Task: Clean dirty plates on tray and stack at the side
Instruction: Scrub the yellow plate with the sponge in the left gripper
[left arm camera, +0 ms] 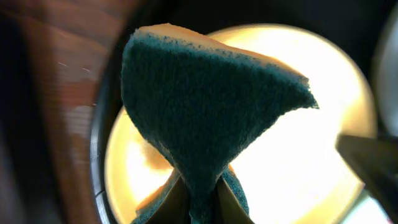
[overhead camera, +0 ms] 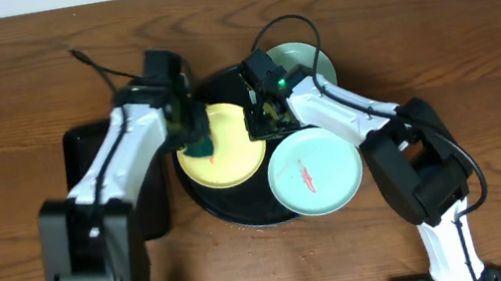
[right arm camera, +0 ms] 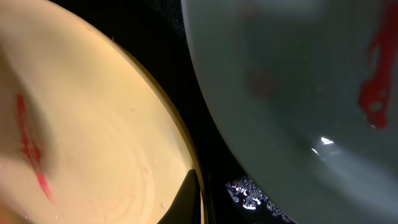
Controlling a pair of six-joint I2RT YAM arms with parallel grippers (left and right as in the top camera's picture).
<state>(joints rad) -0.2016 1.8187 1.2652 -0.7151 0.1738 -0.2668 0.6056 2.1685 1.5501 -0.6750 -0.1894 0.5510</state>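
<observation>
The pale yellow plate lies on the left part of the round black tray. My left gripper is shut on a dark green sponge and holds it on or just over the yellow plate. My right gripper pinches the yellow plate's right rim, with one finger lying on the plate. A red smear shows on this plate. An aqua plate with a red smear overlaps the tray's right edge, and also shows in the right wrist view. A second aqua plate lies at the back right.
A smaller rectangular black tray lies at the left, partly under my left arm. The bare black tray floor shows between the two plates. Brown wooden table surrounds everything.
</observation>
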